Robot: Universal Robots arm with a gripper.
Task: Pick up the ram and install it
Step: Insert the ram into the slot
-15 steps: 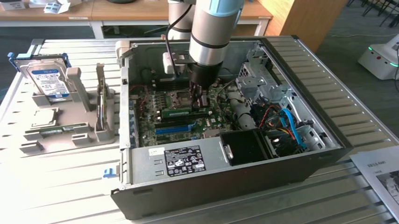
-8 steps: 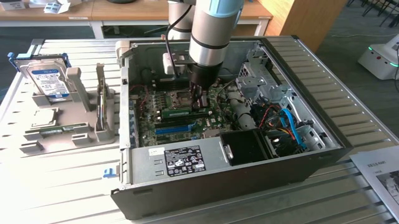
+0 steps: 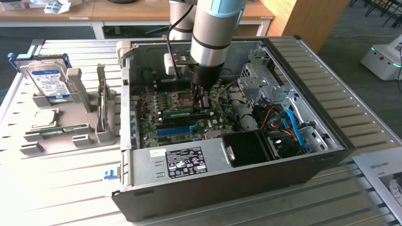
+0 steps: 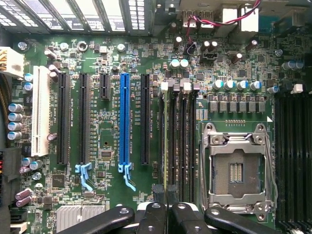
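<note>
The arm is reaching straight down into the open computer case (image 3: 207,176), which is lying on its side on the bench (image 3: 63,197) so that the motherboard (image 4: 107,126) is facing up for a vertical approach. The gripper (image 3: 201,100) is hanging just off the exterior view's centre, toward twelve o'clock. Its fingers (image 4: 157,195) are standing narrow, probably pinching the upper edge of the ram (image 3: 186,113), though the stick is showing edge-on in the wrist view, so the grip is hard to confirm.

The ram is standing on its long edge among the dark memory slots, between the blue slot (image 4: 125,117) and the processor socket (image 4: 236,170). It is running in line with a slot, which suits a square push. Whether it is fully seated I cannot tell.

The hard drive (image 3: 49,80) is resting in a grey holder (image 3: 75,136) at about ten o'clock, well apart from the case.
</note>
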